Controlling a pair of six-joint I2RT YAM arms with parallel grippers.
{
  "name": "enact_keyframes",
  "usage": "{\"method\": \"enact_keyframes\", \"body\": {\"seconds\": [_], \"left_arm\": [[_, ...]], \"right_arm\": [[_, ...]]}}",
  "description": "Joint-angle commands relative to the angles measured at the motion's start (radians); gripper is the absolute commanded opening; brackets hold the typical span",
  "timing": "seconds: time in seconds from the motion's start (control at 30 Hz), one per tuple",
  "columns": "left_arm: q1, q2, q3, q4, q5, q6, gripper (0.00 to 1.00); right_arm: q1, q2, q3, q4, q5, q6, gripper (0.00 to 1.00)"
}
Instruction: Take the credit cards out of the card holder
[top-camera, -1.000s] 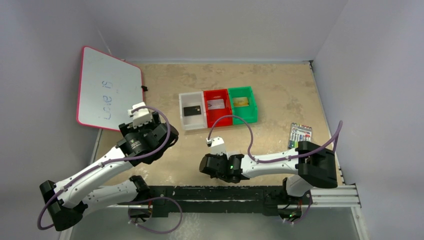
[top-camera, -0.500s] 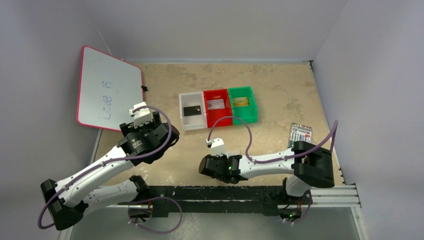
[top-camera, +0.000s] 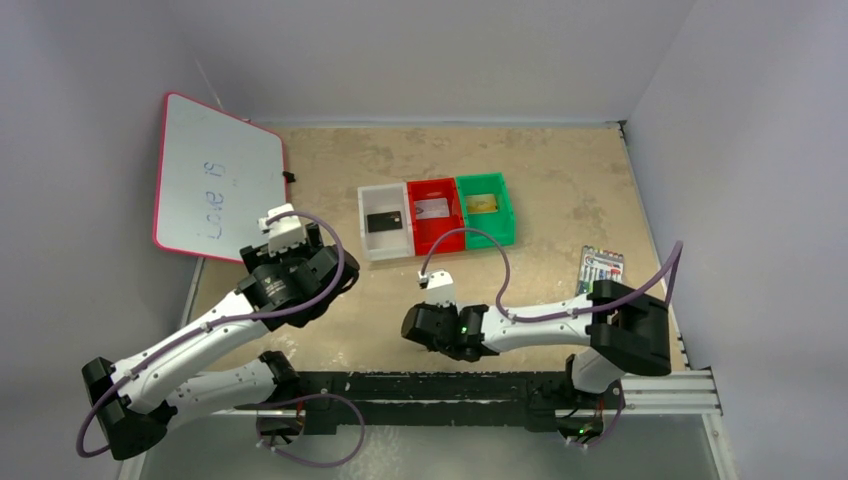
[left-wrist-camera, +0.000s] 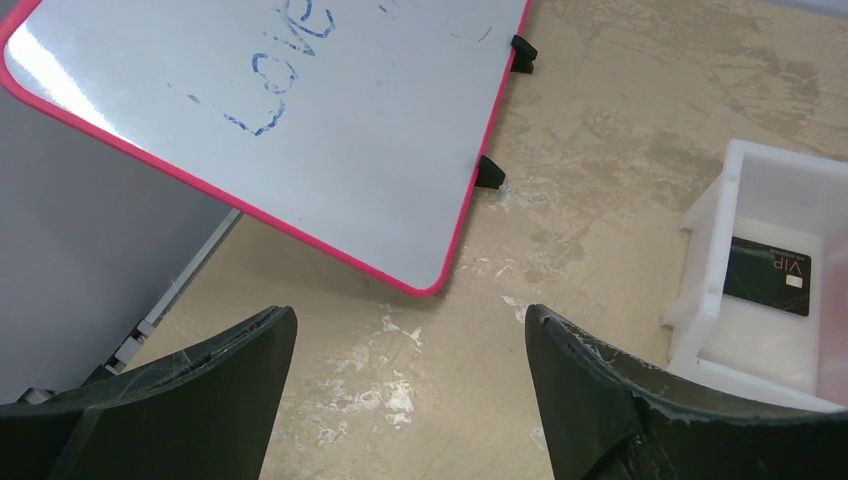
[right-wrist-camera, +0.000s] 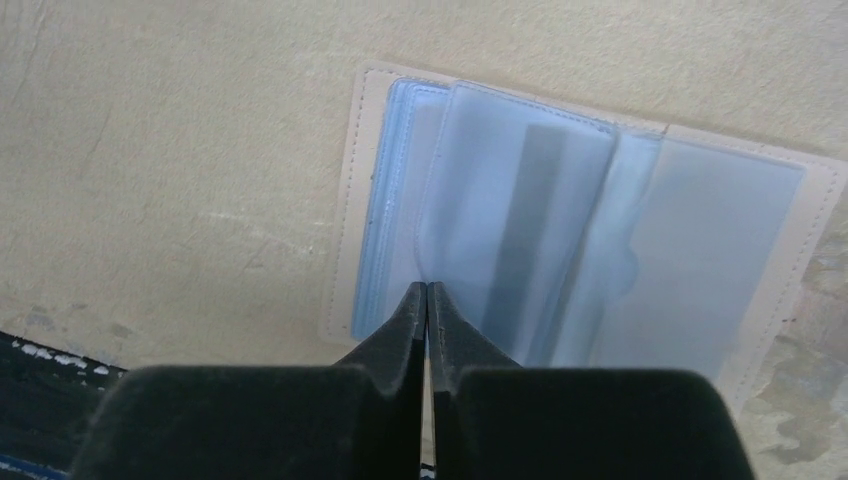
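The card holder (right-wrist-camera: 780, 300) lies open on the table, two pale blue-grey panels inside a tan border. A pale card with a dark stripe (right-wrist-camera: 520, 230) sits in its clear sleeve (right-wrist-camera: 470, 180). My right gripper (right-wrist-camera: 427, 287) is shut, its tips at the sleeve's near left edge; whether they pinch anything thin does not show. From above, the right gripper (top-camera: 418, 325) hides the holder. A black card (top-camera: 384, 221) lies in the white bin (top-camera: 364, 222), a silvery one (top-camera: 432, 208) in the red bin, a gold one (top-camera: 482, 204) in the green bin. My left gripper (left-wrist-camera: 410, 320) hangs open over bare table.
A pink-framed whiteboard (top-camera: 215, 190) leans at the far left, close ahead of the left gripper. The three bins stand in a row mid-table. A pack of coloured markers (top-camera: 600, 268) lies at the right, beside the right arm's elbow.
The right gripper's jaws have closed, and its wrist has shifted slightly away from the near edge. The left arm has not moved.
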Motion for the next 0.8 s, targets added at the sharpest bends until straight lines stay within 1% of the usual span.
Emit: {"method": "enact_keyframes", "body": {"seconds": [0.0,0.13,0.23,0.37,0.47,0.53,0.7,0.77], "left_arm": [[0.003,0.006,0.035,-0.001,-0.035,-0.007,0.84],[0.003,0.011,0.036,-0.002,-0.034,-0.006,0.84],[0.003,0.014,0.036,-0.003,-0.034,-0.006,0.84],[0.003,0.015,0.037,-0.003,-0.034,-0.006,0.84],[0.003,0.02,0.037,-0.001,-0.033,-0.004,0.84],[0.003,0.025,0.037,0.0,-0.033,-0.004,0.84],[0.003,0.037,0.041,-0.001,-0.03,-0.001,0.84],[0.003,0.04,0.041,-0.001,-0.029,-0.001,0.84]], "right_arm": [[-0.039,-0.062,-0.028,-0.012,0.02,0.009,0.0],[-0.074,-0.136,-0.054,0.017,0.0,0.001,0.0],[-0.111,-0.199,-0.11,0.062,-0.033,0.011,0.0],[-0.149,-0.299,-0.202,0.103,-0.047,0.078,0.0],[-0.158,-0.36,-0.25,0.078,-0.027,0.145,0.0],[-0.158,-0.394,-0.274,0.057,-0.014,0.184,0.05],[-0.16,-0.468,-0.334,0.002,0.019,0.288,0.11],[-0.161,-0.495,-0.354,-0.024,0.031,0.331,0.19]]}}
